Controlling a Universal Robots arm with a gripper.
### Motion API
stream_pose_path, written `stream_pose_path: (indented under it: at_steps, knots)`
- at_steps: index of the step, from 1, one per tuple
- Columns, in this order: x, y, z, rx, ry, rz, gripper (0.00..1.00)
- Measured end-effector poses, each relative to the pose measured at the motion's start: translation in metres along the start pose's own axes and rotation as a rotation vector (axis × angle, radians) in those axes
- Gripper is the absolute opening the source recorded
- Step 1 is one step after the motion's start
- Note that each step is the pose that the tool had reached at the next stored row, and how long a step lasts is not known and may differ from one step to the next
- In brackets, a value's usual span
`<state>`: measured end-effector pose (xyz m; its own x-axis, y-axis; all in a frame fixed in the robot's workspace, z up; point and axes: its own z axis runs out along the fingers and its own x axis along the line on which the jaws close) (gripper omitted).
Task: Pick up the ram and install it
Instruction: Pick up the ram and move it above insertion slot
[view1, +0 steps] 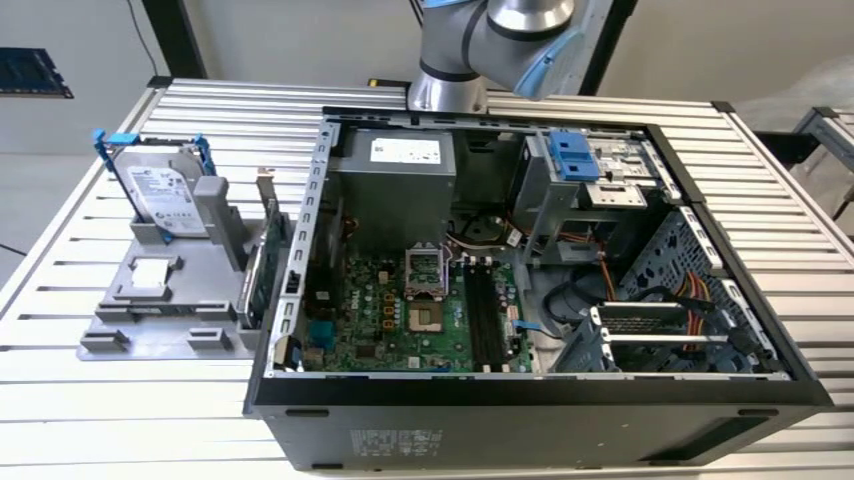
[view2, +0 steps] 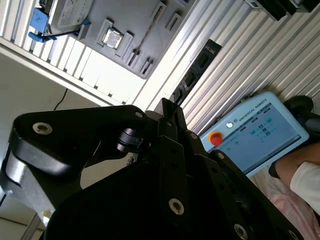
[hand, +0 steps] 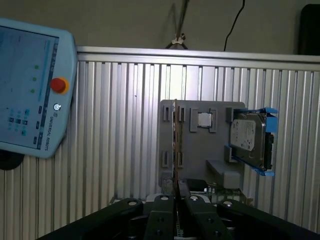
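Observation:
The ram (view1: 250, 290) is held in my gripper, up in the air at the exterior view's upper left. In the first wrist view the ram (hand: 174, 130) is a thin line seen edge-on, held between my gripper's fingers. My gripper's black fingers lie together with the ram between them, as the second wrist view also shows of my gripper (view2: 170, 107). The arm's base stands behind the case. The dark memory slots (view1: 481, 320) run along the motherboard, to the exterior view's right of the processor socket.
A green expansion card (view1: 276, 250) with a metal bracket stands in the grey holder. A silver hard drive (view1: 163, 195) in a blue frame leans at the holder's far end. A teach pendant (hand: 30, 85) is held above the ribbed table, with a person's sleeve (view2: 305, 180) near it.

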<state>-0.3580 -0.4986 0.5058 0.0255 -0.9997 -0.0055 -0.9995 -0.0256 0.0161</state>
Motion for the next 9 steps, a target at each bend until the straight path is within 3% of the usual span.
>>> stream_pose_path:
  at_steps: [9]
  knots:
    - [-0.0001, 0.0002, -0.0126, 0.0, 0.0001, 0.0, 0.0]
